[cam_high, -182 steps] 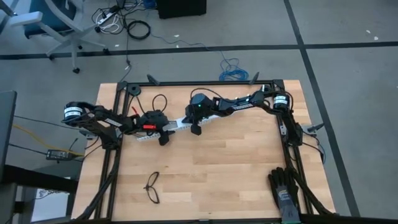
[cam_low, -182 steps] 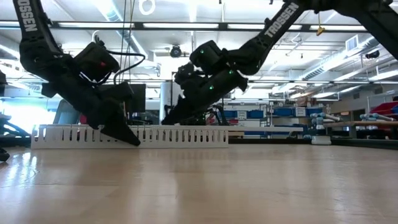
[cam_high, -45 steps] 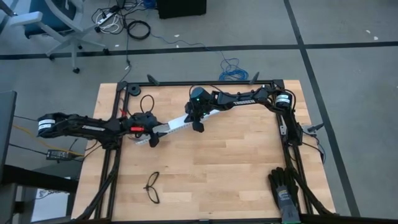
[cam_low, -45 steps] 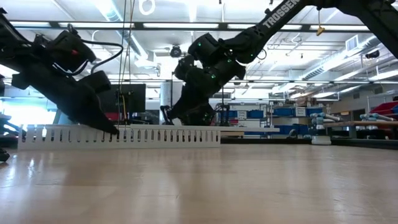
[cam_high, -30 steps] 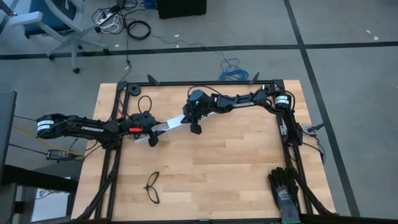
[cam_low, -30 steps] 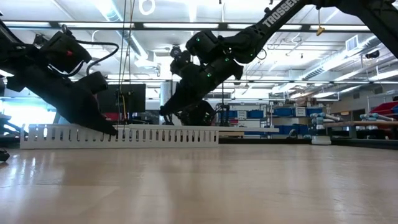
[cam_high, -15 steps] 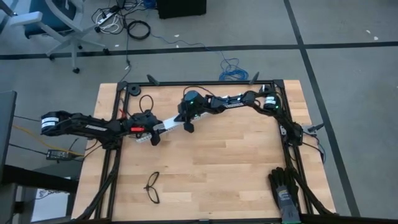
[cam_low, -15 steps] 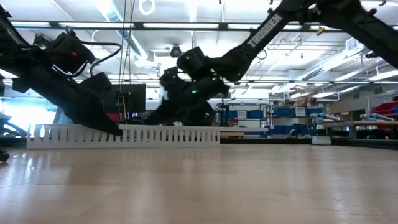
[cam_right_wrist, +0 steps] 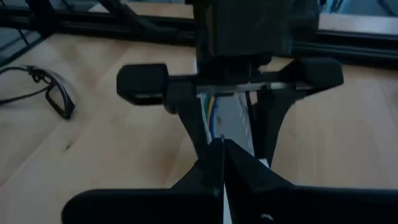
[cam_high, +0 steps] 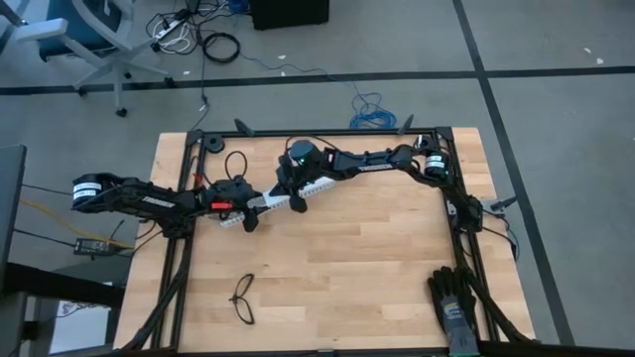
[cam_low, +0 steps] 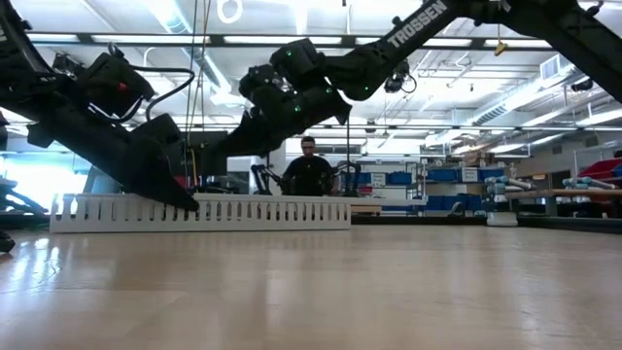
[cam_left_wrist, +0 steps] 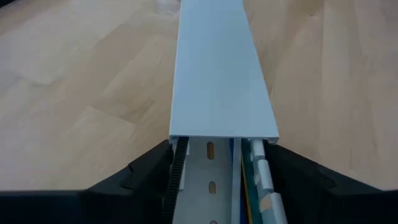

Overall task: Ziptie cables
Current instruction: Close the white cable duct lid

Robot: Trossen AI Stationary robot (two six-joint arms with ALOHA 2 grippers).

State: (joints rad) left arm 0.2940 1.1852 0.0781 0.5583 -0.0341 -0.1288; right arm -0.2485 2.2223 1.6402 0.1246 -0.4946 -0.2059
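Movement since the earlier frames is seen mostly in the right arm: its end effector (cam_high: 296,203) has been carried along the white slotted duct (cam_high: 270,200) toward the left arm and now sits close to the left end effector (cam_high: 248,220), where before it was held nearer the duct's far end. The left arm, once bent close to the desk's (cam_high: 377,268) back-left corner, is now stretched out almost flat from the left. In the low view a person (cam_low: 309,171) is now uncovered behind the duct, earlier hidden by the right arm.

Right fingers (cam_right_wrist: 208,163) are pressed together with nothing seen between them, their tips held just over the duct. Left fingers (cam_left_wrist: 146,171) are spread to either side of the duct, which is straddled at the edge of its smooth white cover (cam_left_wrist: 219,68); whether the walls are actually pinched cannot be told.

One bundle of cables (cam_left_wrist: 247,177) is counted, lying inside the open channel of the duct. One pair of black glasses (cam_high: 243,298) lies near the front edge of the desk, well apart, and one pair of dark gloves (cam_high: 453,300) at the front-right corner. Two arms are counted.
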